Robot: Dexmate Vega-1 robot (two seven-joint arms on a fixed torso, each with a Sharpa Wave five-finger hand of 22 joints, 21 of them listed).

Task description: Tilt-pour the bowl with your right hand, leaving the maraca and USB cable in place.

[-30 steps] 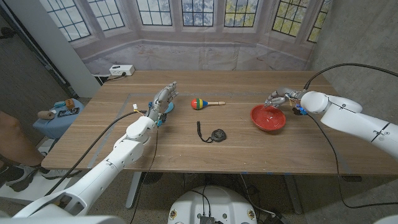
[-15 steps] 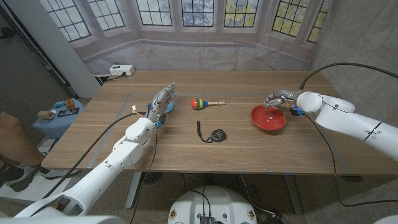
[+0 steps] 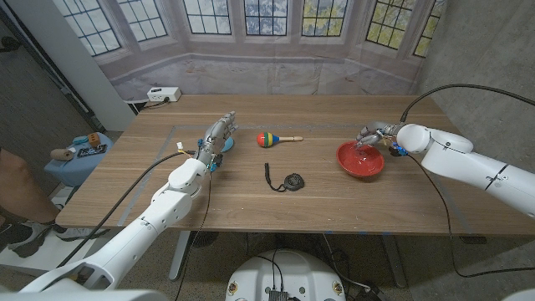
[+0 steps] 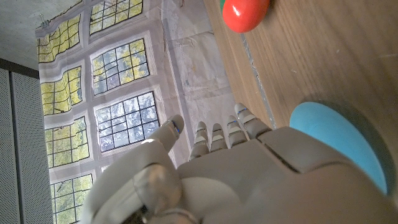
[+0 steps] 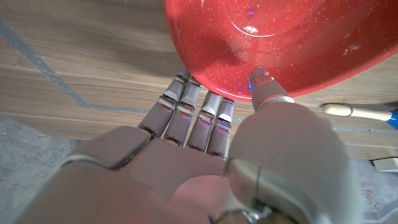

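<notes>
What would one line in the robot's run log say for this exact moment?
right hand: pinches red bowl rim, thumb inside | left hand: open by blue disc | maraca, USB cable: untouched

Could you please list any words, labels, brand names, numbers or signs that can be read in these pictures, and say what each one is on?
None can be read.
The red bowl, the maraca and the coiled USB cable show no lettering.
The white box at the table's far left corner is too small to show any marking.
The blue thing by the left hand is plain.
</notes>
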